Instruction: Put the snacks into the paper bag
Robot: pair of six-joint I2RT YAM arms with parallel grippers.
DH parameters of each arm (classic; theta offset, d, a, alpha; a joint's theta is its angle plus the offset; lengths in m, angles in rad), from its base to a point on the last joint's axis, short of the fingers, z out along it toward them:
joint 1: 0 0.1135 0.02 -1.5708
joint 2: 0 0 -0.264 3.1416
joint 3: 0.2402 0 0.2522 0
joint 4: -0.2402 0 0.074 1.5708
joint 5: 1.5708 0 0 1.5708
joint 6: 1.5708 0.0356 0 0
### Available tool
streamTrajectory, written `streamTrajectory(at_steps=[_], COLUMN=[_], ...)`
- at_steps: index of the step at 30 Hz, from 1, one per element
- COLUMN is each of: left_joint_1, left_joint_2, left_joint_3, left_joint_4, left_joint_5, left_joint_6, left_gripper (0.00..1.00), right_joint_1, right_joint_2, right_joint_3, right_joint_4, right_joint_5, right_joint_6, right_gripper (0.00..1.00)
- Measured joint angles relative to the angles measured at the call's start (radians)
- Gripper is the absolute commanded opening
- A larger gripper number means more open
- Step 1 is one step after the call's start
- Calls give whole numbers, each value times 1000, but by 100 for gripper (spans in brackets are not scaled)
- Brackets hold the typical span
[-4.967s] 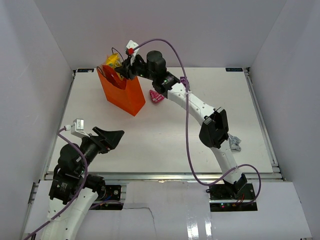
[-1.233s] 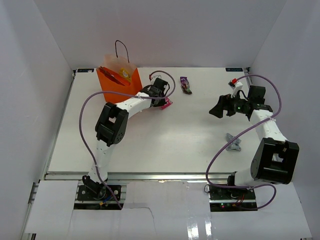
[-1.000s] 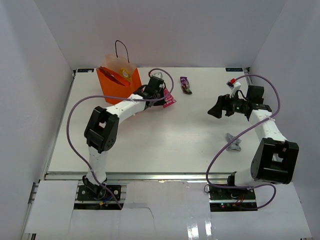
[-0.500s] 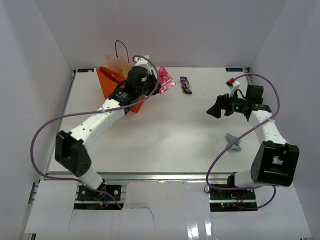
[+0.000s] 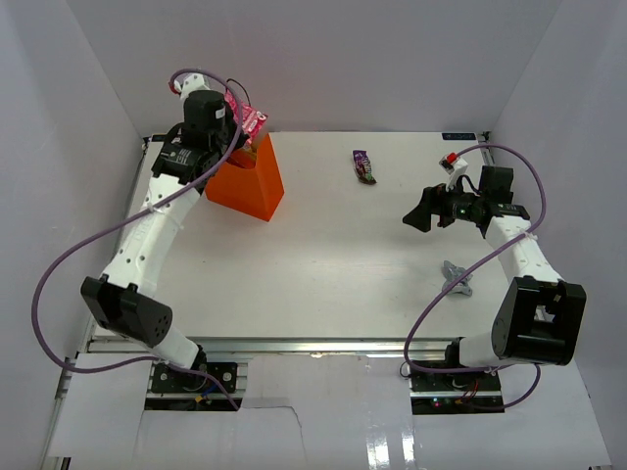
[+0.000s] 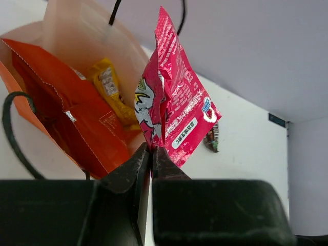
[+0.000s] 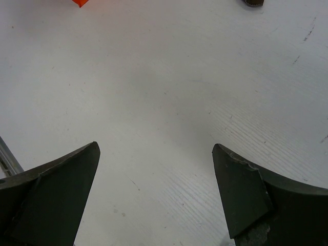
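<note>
Table (image 5: 323, 264): left hand (image 6: 151, 154) pinches pink sweet (image 6: 179, 110), print unreadable.

The white counter (image 5: 323, 255) is a flat matt board with faint scuffs and fine scratches, walled in by pale panels on three sides. Seen from above, three things rest directly on it. An orange paper bag (image 5: 253, 186) stands upright at about 10 o'clock, near the far left corner. A dark purple sweet (image 5: 364, 166) lies flat at 1 o'clock, near the far edge. A crumpled silver-grey sweet (image 5: 457, 279) lies at 4 o'clock, well apart from both.
</note>
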Motion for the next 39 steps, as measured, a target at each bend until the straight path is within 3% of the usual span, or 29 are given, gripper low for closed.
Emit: streamTrajectory(at_steps=[9,11,12,14,15,18,21,26,31,36,39], left_joint_1=[47,51,53,55,55,56,59,59,61,60,60], left_joint_2=[207,224,226,226,226,226,226,226,169,-80,-260], left_joint_3=[138,158,161,167,171,185,201,266,261,6,-171], left_joint_4=[-180,-196,-204,-218,-221,-227,-233,-234,-129,45,121], left_joint_5=[-5,-7,-7,-8,-10,-13,-10,32,202,386,450], left_joint_6=[-12,-12,-11,-8,-8,-8,-9,0,82,121,106], left_gripper=[3,11,23,35,46,63,69,84,97,98,98], right_joint_1=[2,2,3,7,10,27,79,228,342,383,390], right_joint_2=[-4,-6,-6,-6,-6,-3,20,175,455,771,881], right_joint_3=[0,0,0,0,1,11,58,263,583,908,977], right_joint_4=[0,1,3,4,5,6,5,20,15,-37,-51], right_joint_5=[0,0,0,0,0,6,40,174,452,659,737], right_joint_6=[-1,-2,-3,-5,-8,-21,-35,-18,146,264,288], right_gripper=[96,96,96,96,96,96,96,96,94,94,95])
